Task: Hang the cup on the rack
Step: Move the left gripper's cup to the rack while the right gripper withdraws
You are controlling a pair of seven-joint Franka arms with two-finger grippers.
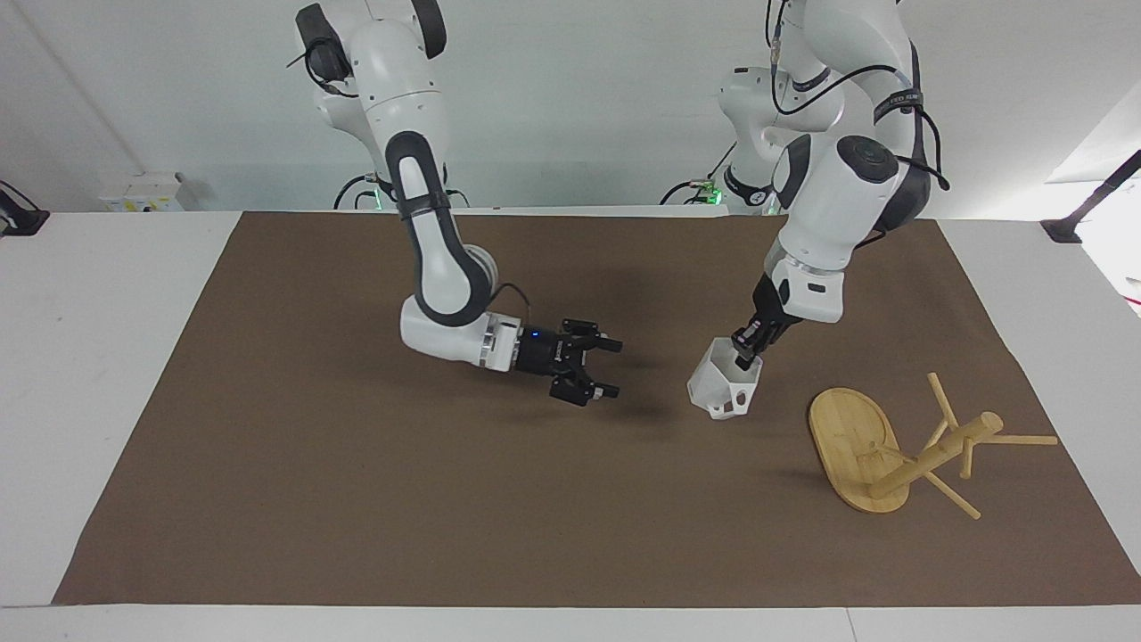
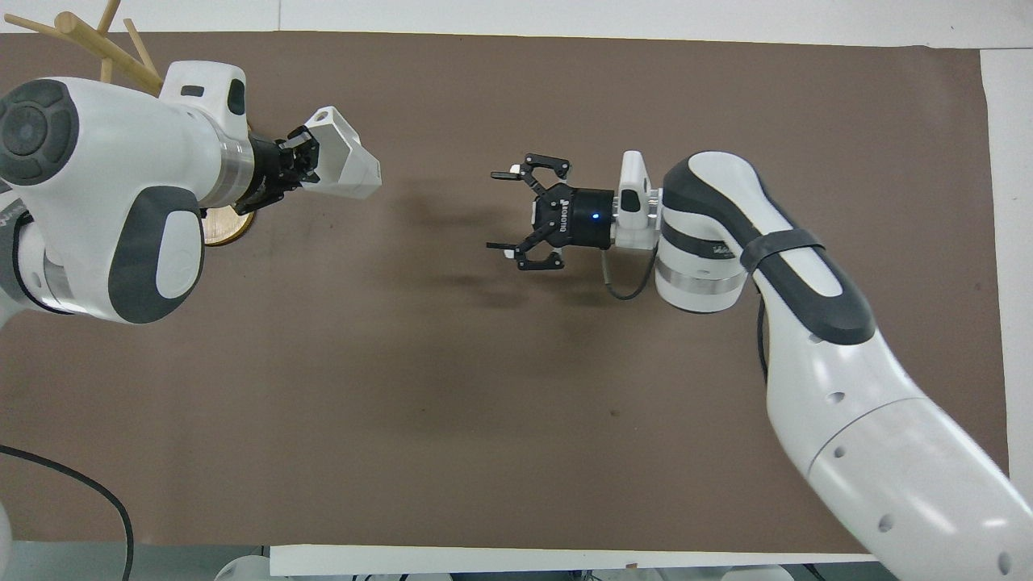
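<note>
The white faceted cup (image 1: 724, 385) hangs tilted in the air from my left gripper (image 1: 744, 352), which is shut on its rim, with the handle loop low. It also shows in the overhead view (image 2: 349, 157), held by the left gripper (image 2: 303, 157). The cup is over the mat, just beside the bamboo rack (image 1: 936, 455) and apart from it. The rack stands on its oval base near the left arm's end of the table. In the overhead view the left arm hides most of the rack (image 2: 105, 47). My right gripper (image 1: 608, 367) is open and empty over the middle of the mat (image 2: 500, 211).
A brown mat (image 1: 357, 499) covers most of the white table (image 1: 89, 357). The right arm's forearm (image 1: 446, 267) reaches low over the mat's middle.
</note>
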